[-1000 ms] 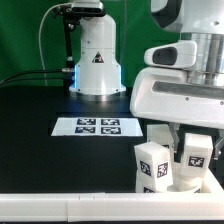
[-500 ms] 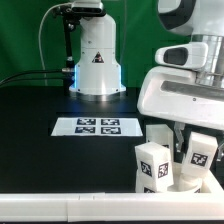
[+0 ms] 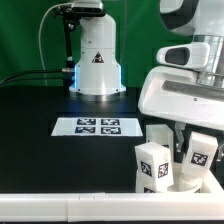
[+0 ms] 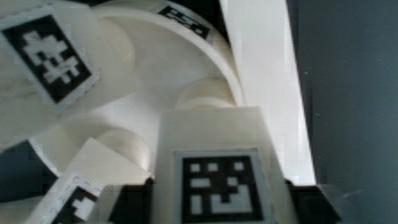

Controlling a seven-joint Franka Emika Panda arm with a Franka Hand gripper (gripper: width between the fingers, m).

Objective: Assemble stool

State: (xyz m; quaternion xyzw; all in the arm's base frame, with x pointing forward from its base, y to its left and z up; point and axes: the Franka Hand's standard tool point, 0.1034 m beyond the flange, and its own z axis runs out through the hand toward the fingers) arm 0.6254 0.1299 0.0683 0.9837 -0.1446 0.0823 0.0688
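The gripper [image 3: 193, 150] sits low at the table's [image 3: 40, 120] four o'clock corner, at a tagged stool leg [image 3: 197, 152]. Another leg [image 3: 153, 165] stands just beside it, over the seat [image 3: 180, 180]. The marker board [image 3: 96, 126] lies at centre.

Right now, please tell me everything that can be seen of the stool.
The stool is a small white kit that looks like plastic, standing at the table's near edge on the exterior view's right, under the arm. Chunky legs stick upward, each bearing a square black-and-white tag. The wrist view shows the curved rim of the round seat below the legs. The pincer is down among the legs; whether it grips one I cannot tell.
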